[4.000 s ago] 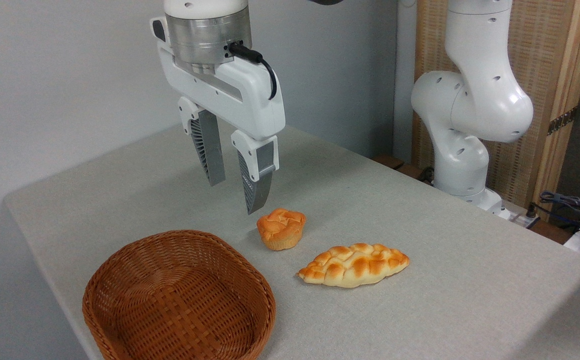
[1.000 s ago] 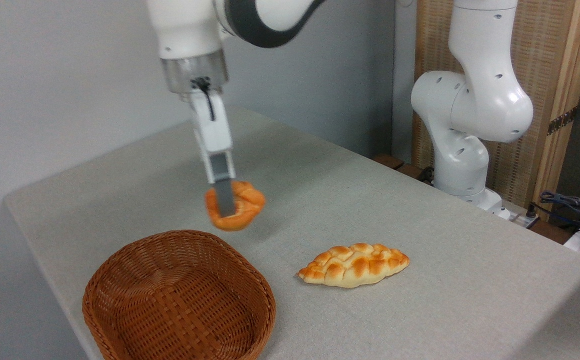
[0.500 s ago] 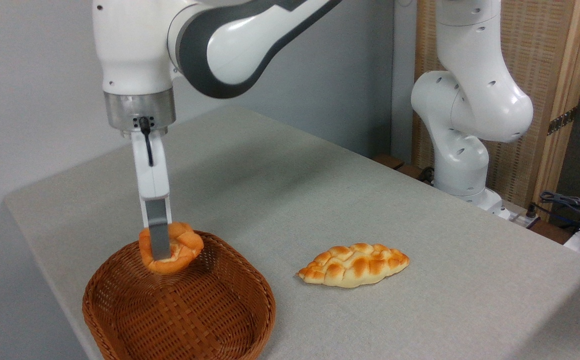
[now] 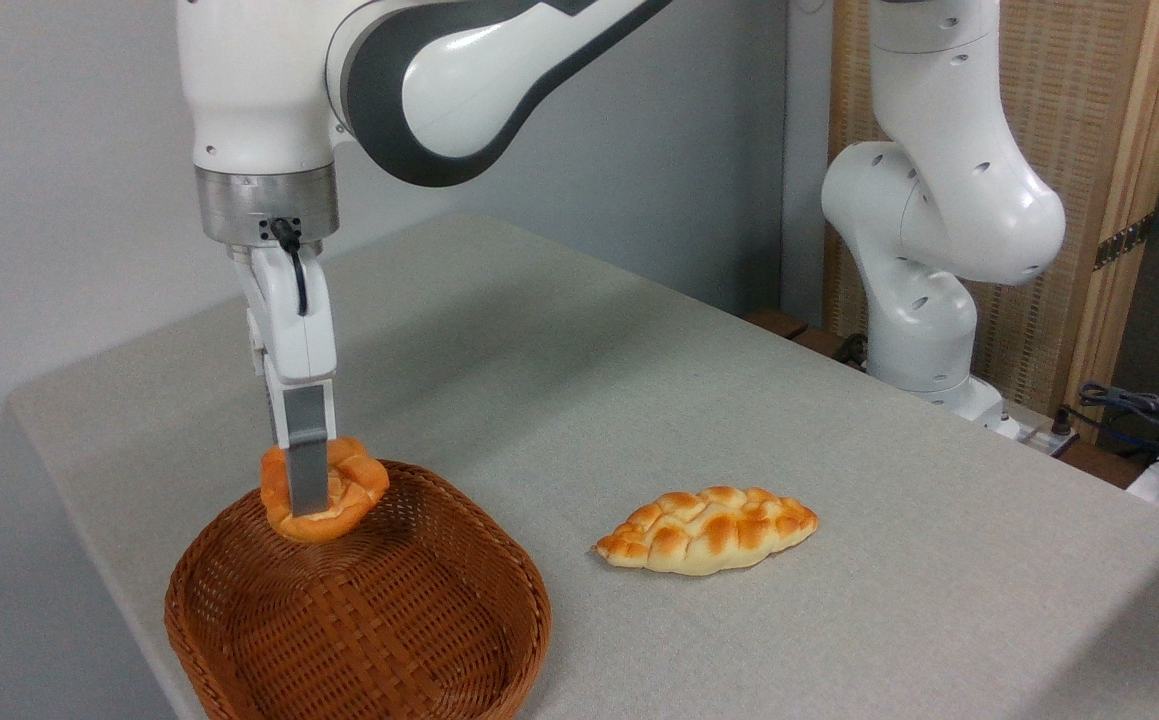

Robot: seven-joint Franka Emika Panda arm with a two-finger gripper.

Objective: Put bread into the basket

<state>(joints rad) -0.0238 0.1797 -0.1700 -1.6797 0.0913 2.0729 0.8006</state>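
1. Since a second ago the gripper (image 4: 306, 495) has carried the bread (image 4: 324, 490) from above the bare table (image 4: 639, 400) to a spot over the basket (image 4: 359, 610). In the last half second it has barely shifted, a little left and up.
2. The gripper is clamped on the bread, one finger crossing its front face; the other finger is hidden behind it. The bread looks squashed and tilted in the grip.
3. The bread hangs over the back-left part of the basket, just inside the far rim, not touching the weave as far as I can tell.
4. By my reading the carry is done and what remains is the release, perhaps after a short move toward the basket's middle.
5. Room: the basket is empty and much wider than the bread, so a drop should land inside. The near risk is the back rim just under the bread; a bounce there could send it onto the table.
6. The basket sits close to the table's front-left edge. The loaf (image 4: 707, 530) lies well apart to the right, out of the way.
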